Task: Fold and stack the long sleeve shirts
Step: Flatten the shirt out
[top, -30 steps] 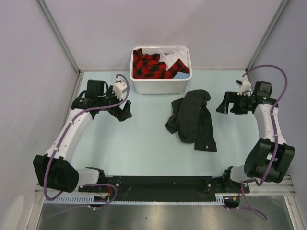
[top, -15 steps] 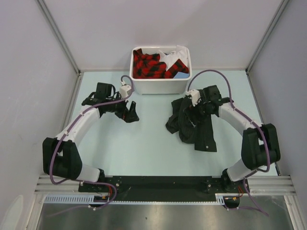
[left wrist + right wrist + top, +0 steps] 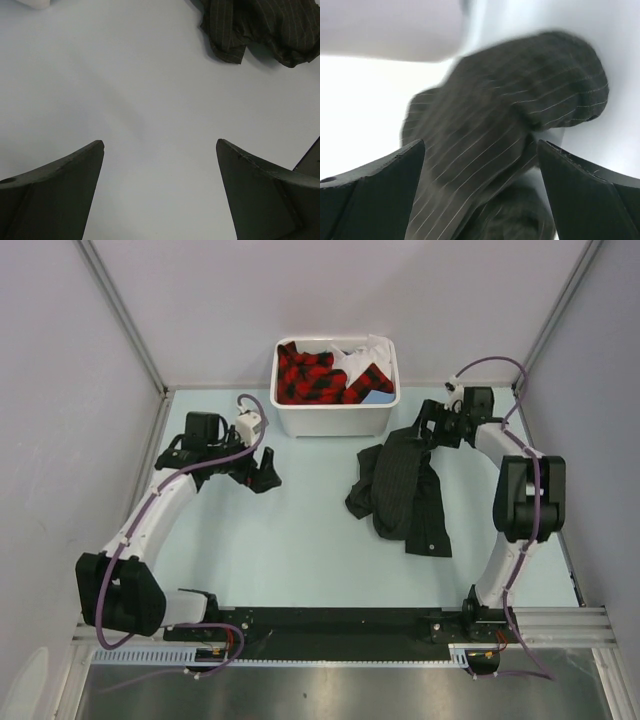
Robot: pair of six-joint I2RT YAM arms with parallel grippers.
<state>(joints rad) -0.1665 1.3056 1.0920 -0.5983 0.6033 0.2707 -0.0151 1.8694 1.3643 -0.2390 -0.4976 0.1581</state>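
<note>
While both claws stand spread wide with nothing pinched between them, the crumpled black long-sleeve shirt with fine pale pinstripes (image 3: 400, 490) is seen lying in a loose heap on the pale blue-green table (image 3: 300, 550). It lies in front of the white rectangular plastic bin (image 3: 335, 420), off the bin's right front corner, with its far end close to that corner. The bin is filled with red-and-black checked cloth (image 3: 310, 375), and some white fabric (image 3: 362, 352) is heaped at its back right.

The right gripper (image 3: 428, 430) is found just right of the bin's right front corner, at the far end of the shirt. In the right wrist view, a rounded fold of the striped cloth (image 3: 520, 125) is framed between the parted fingers of that gripper (image 3: 480, 145). The fold is blurred, and it cannot be told whether it is touched.

The left gripper (image 3: 265, 475) is held in front of the bin's left front corner, well apart from the shirt. In the left wrist view, bare table is seen between its open fingers (image 3: 160, 145), and an edge of the shirt (image 3: 260, 25) is caught at the upper right.
</note>
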